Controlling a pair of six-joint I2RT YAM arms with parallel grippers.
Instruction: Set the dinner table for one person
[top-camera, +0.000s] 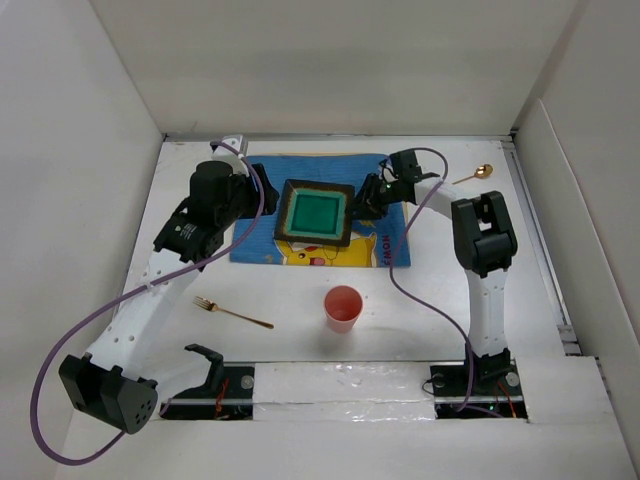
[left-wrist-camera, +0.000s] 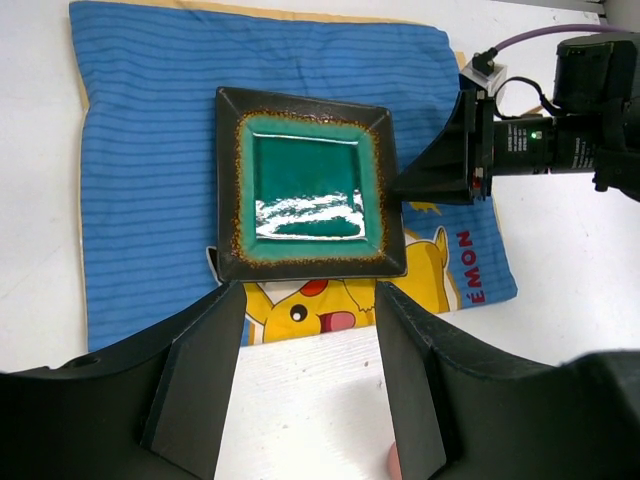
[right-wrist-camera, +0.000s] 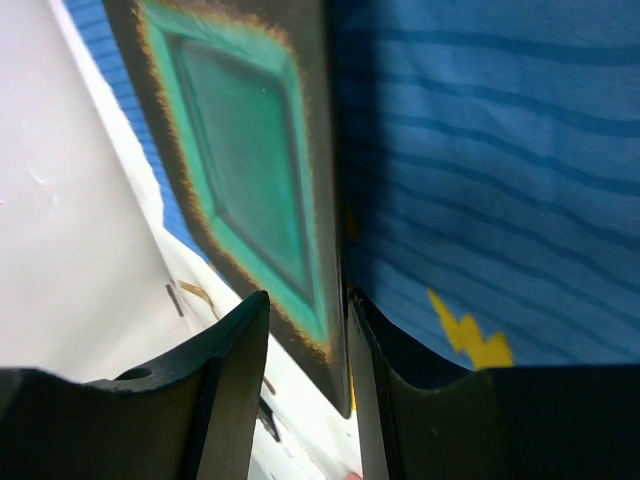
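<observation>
A square dark plate with a teal centre (top-camera: 315, 212) lies on the blue cartoon placemat (top-camera: 258, 245) on the white dinner table (top-camera: 430, 300). My right gripper (top-camera: 366, 203) is open, its jaws standing either side of the plate's right rim (right-wrist-camera: 335, 200); one finger lies under the rim and the other stands a little off its top. In the left wrist view the plate (left-wrist-camera: 308, 185) lies flat on the placemat (left-wrist-camera: 140, 150), with the right gripper (left-wrist-camera: 400, 185) at its edge. My left gripper (left-wrist-camera: 310, 300) is open and empty above the mat's left end.
A gold fork (top-camera: 232, 313) lies on the table at the front left. A pink cup (top-camera: 343, 305) stands in front of the placemat. A gold spoon (top-camera: 474, 176) lies at the back right. White walls enclose the table.
</observation>
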